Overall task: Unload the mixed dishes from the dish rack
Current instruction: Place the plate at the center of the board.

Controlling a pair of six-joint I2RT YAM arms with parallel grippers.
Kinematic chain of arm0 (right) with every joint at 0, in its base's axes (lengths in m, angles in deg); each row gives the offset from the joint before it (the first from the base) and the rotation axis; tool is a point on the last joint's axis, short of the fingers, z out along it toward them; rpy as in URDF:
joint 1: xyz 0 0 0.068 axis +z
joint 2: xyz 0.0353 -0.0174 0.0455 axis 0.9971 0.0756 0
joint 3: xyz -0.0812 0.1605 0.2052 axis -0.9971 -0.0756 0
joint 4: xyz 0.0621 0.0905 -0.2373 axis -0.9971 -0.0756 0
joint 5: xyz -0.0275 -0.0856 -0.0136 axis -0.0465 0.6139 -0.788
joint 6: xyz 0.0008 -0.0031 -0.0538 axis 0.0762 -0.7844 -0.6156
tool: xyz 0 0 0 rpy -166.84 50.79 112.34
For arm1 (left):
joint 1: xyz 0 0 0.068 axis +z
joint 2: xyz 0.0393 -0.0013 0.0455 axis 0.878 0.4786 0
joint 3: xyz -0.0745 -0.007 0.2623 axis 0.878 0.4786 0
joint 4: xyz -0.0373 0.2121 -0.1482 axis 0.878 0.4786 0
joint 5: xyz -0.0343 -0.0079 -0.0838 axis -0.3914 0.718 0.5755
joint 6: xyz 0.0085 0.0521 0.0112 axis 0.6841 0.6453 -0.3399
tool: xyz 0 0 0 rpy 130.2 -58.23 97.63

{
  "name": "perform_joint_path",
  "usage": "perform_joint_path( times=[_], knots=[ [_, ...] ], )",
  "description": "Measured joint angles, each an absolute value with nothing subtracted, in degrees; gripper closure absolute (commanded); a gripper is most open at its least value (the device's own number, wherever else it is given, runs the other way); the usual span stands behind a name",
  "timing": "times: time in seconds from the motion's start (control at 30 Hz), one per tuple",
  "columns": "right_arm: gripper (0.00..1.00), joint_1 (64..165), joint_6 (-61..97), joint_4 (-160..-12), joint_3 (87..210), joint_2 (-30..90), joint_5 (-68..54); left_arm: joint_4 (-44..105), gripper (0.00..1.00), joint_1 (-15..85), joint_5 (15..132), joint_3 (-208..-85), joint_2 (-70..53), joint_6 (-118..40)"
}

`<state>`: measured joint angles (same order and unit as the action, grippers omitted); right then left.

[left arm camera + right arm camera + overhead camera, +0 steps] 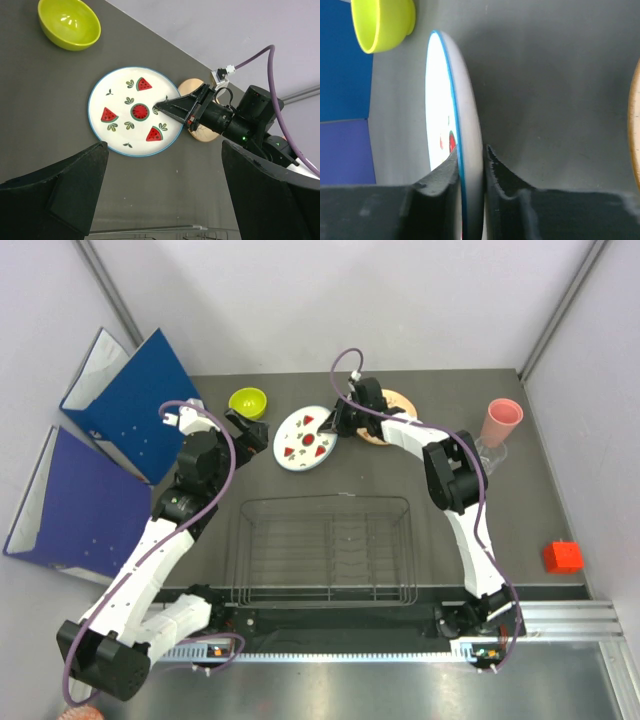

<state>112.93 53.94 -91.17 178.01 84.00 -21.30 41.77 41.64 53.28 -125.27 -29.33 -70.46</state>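
My right gripper [335,430] is shut on the rim of the white watermelon plate [305,440], held low over the table behind the black wire dish rack [325,502]; whether the plate touches the table I cannot tell. In the right wrist view the plate [467,100] stands edge-on between the two fingers of that gripper [471,150]. My left gripper [250,430] is open and empty, left of the plate [135,112]. The lime-green bowl [248,400], orange-tan plate [398,402], pink cup [500,420] and glass tumbler [490,455] stand on the table. The rack holds no dishes.
Two blue ring binders [130,405] lean at the back left. A small orange-red block [562,557] sits at the right edge. Walls close in the back and both sides. The rack's far rim [150,231] shows below my left gripper's fingers.
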Motion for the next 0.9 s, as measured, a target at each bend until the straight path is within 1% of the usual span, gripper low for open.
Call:
perform_joint_path(
  times=[0.07, 0.1, 0.13, 0.37, 0.7, 0.8, 0.83, 0.9],
  knots=[
    [0.83, 112.9, 54.0, -91.1, 178.0, 84.0, -21.7, 41.8, 0.01, 41.6, 53.7, -125.3, -29.1, -70.5],
    [0.85, 113.0, 53.9, -91.1, 178.0, 84.0, -21.7, 41.8, 0.01, 41.6, 54.0, -125.2, -28.9, -70.5],
    [1.00, 113.0, 53.9, -91.1, 178.0, 84.0, -21.7, 41.8, 0.01, 41.6, 54.1, -125.2, -28.8, -70.5],
    [1.00, 113.2, 54.5, -89.1, 175.7, 83.8, -21.9, 41.8, 0.01, 41.6, 55.3, -124.3, -28.6, -70.7],
    [1.00, 116.1, 54.8, -90.4, 176.2, 83.7, -22.8, 41.8, 0.01, 41.6, 56.2, -124.0, -28.6, -71.2],
    [0.81, 116.7, 54.9, -91.3, 176.2, 83.7, -23.1, 41.8, 0.01, 41.6, 56.7, -123.9, -28.6, -71.4],
    [0.72, 116.8, 54.9, -91.5, 176.2, 83.7, -23.2, 41.8, 0.01, 41.6, 56.7, -123.9, -28.6, -71.4],
    [0.64, 116.9, 54.4, -92.2, 176.5, 83.7, -23.1, 41.8, 0.01, 41.6, 56.9, -123.9, -28.6, -71.4]
  ],
)
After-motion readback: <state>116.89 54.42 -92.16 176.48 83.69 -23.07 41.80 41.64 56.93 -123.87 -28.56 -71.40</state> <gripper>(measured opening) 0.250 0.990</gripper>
